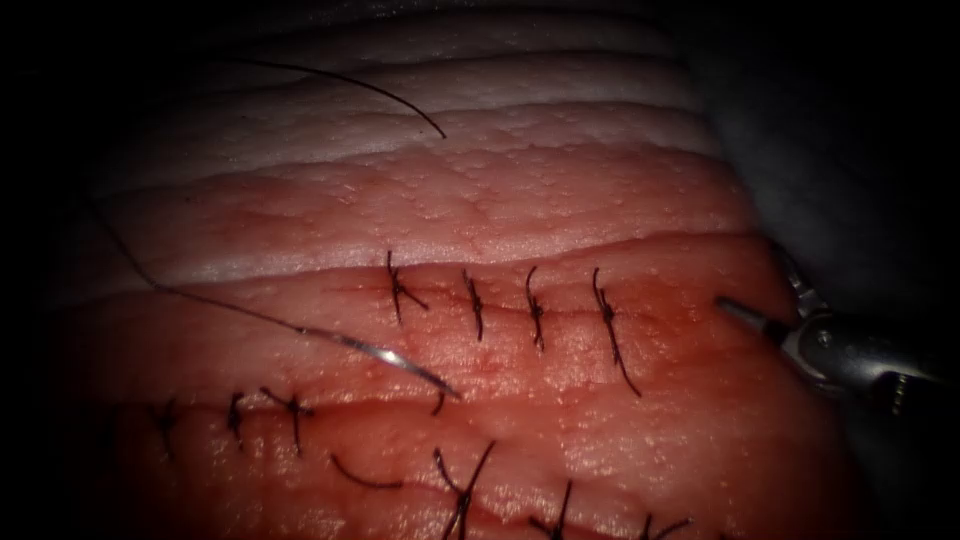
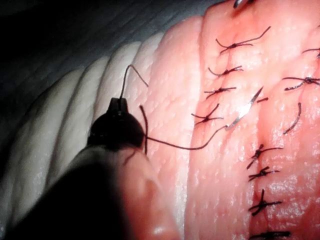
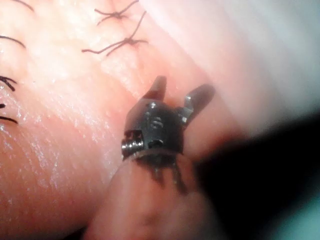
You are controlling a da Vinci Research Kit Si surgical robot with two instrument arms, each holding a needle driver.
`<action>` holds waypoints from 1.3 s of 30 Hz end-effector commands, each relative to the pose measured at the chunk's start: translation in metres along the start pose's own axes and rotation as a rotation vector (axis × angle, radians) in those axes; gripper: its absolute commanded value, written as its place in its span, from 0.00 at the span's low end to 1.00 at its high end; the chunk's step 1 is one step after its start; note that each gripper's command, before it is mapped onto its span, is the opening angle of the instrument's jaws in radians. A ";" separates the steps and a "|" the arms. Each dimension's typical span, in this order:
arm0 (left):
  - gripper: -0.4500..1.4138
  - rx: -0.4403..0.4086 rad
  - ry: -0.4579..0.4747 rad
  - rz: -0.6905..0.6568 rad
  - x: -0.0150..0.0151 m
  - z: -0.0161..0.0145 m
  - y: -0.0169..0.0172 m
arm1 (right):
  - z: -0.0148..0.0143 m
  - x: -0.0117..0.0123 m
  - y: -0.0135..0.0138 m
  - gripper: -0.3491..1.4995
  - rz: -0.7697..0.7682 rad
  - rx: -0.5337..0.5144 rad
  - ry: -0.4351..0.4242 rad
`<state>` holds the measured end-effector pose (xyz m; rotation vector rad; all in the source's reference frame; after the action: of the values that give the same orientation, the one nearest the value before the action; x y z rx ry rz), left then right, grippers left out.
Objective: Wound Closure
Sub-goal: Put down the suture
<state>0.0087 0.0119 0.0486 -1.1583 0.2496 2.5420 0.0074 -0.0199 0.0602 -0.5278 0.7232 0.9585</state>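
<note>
A slab of pork-belly tissue [image 1: 560, 200] lies under the endoscope, pale and ridged toward the top of the view, red and glistening lower down. Two horizontal cuts cross it. The upper cut [image 1: 660, 318] carries four dark knotted stitches [image 1: 535, 310] in a row. The lower cut [image 1: 380, 400] carries more stitches [image 1: 292, 408] along its left part and others below it.

The curved needle [image 1: 395, 358] lies free on the tissue between the two cuts, held by neither tool. It slopes down to the right, and its tip rests just at the lower cut; whether the tip enters the tissue cannot be told. In the left wrist view the needle [image 2: 245, 109] lies flat among the stitches. The dark thread [image 1: 200, 298] runs from the needle's left end up and away to the left. A second loose strand of thread [image 1: 370, 88] curves over the pale tissue near the top.

The right arm's hand [image 1: 745, 315] enters from the right, beside the right end of the upper cut. In the right wrist view this hand [image 3: 177, 92] stands spread wide, its two jaws apart and holding nothing, poised just over the tissue.

In the left wrist view the left arm's hand [image 2: 119, 106] appears closed, pinching the thread [image 2: 175, 145], which loops from it across the tissue to the needle.
</note>
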 end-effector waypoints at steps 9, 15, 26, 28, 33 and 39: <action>0.15 0.034 -0.022 -0.057 -0.0044 0.0084 0.0022 | 0.0006 -0.0016 -0.0020 0.85 -0.013 0.019 -0.019; 0.86 0.050 -0.013 -0.093 -0.0058 0.0113 0.0043 | 0.0005 -0.0019 -0.0020 0.85 -0.016 0.021 -0.024; 0.90 -0.175 0.050 -0.084 -0.0021 0.0089 0.0131 | 0.0003 -0.0020 -0.0021 0.85 -0.016 0.020 -0.022; 0.90 -0.202 0.084 -0.087 -0.0008 0.0077 0.0141 | 0.0002 -0.0021 -0.0022 0.85 -0.017 0.021 -0.024; 0.90 -0.260 0.163 -0.080 0.0018 0.0036 0.0178 | 0.0001 -0.0024 -0.0023 0.85 -0.021 0.025 -0.032; 0.90 -0.329 0.208 -0.032 0.0032 -0.0002 0.0227 | 0.0000 -0.0025 -0.0025 0.84 -0.023 0.029 -0.037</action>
<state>-0.0010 -0.0091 0.0456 -1.5403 -0.1511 2.5048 0.0078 -0.0222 0.0618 -0.4918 0.6936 0.9324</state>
